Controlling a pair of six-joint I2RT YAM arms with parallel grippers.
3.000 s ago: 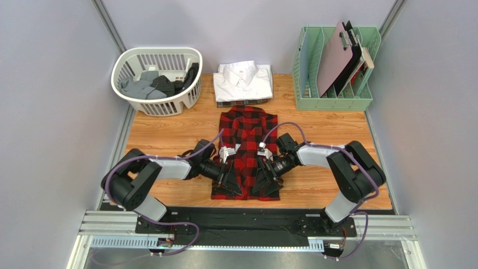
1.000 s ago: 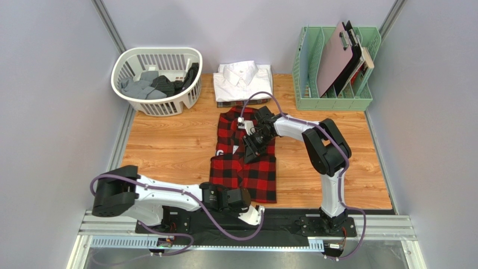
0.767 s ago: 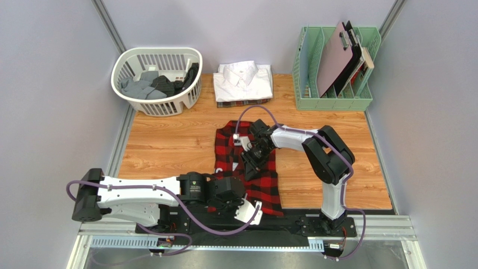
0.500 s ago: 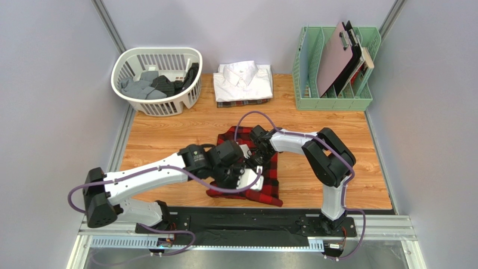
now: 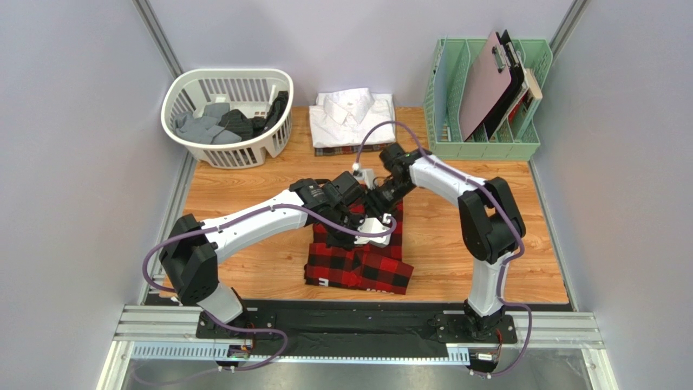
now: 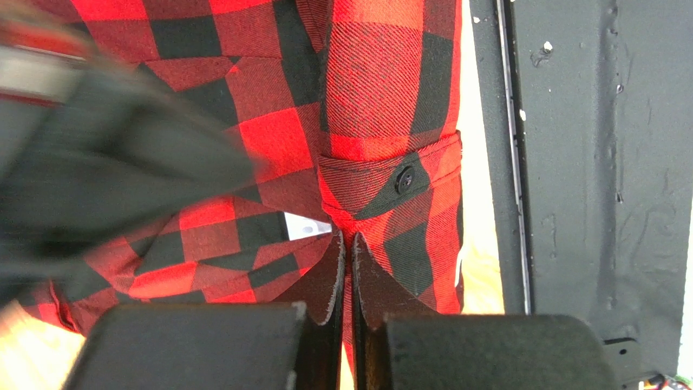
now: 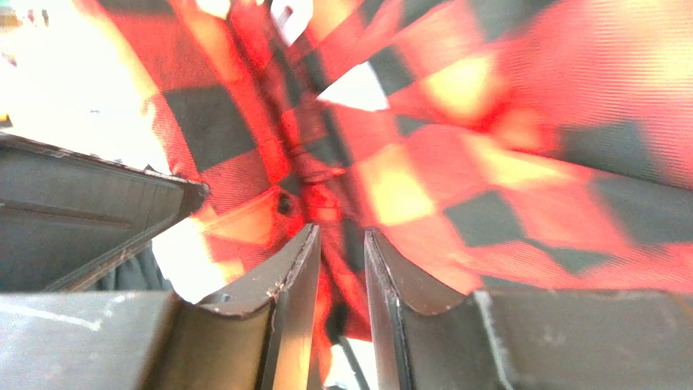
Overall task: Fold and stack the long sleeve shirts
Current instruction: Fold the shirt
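Note:
The red-and-black checked flannel shirt (image 5: 358, 264) lies on the wooden table (image 5: 244, 203), doubled over itself near the middle front. My left gripper (image 5: 378, 229) hovers over its middle, shut on a fold of the flannel (image 6: 382, 81) beside a buttoned cuff, as the left wrist view (image 6: 350, 244) shows. My right gripper (image 5: 381, 197) is just beyond it. In the right wrist view (image 7: 342, 236) the jaws stand slightly apart with blurred flannel (image 7: 504, 162) between them. A folded white shirt (image 5: 354, 114) rests on a dark plaid shirt (image 5: 354, 149) at the back.
A white laundry basket (image 5: 244, 153) holding grey and dark clothes stands at the back left. A green file rack (image 5: 488, 150) with clipboards stands at the back right. The black base rail (image 6: 602, 162) runs along the near table edge.
My left arm swung from the near edge up over the shirt, carrying the hem away from me and folding the flannel in half. My right gripper moved toward the back and its jaws closed, then parted a little.

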